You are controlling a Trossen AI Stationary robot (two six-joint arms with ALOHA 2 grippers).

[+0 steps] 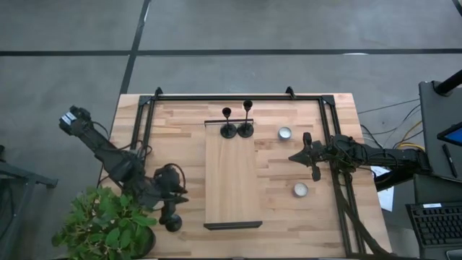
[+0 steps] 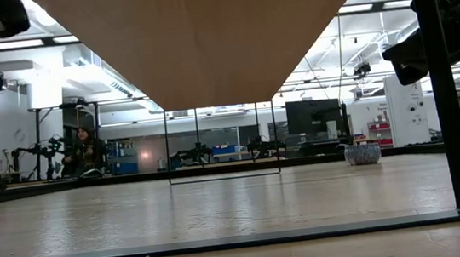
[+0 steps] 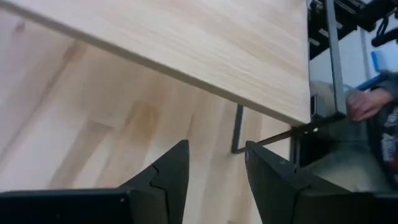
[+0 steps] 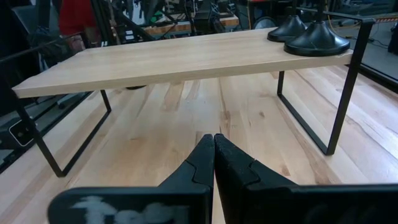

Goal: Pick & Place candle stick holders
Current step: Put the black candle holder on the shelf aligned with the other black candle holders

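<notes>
Two black candle stick holders [image 1: 228, 130] [image 1: 245, 128] stand on their round bases at the far end of a raised wooden shelf [image 1: 232, 180]. Their bases also show in the right wrist view [image 4: 317, 42]. A third black holder [image 1: 173, 221] stands on the table by the near left, just nearward of my left gripper [image 1: 179, 192]. That gripper is open and empty [image 3: 214, 180], high over the table beside the shelf's left edge. My right gripper [image 1: 292, 157] is shut and empty [image 4: 214, 146], right of the shelf, pointing at it.
Two white tealights in silver cups [image 1: 284, 133] [image 1: 300, 189] lie on the table right of the shelf, either side of my right gripper. A potted plant [image 1: 101, 227] stands at the near left corner. A black metal frame [image 1: 238, 96] runs round the table's edges. The shelf stands on thin black legs [image 4: 339, 106].
</notes>
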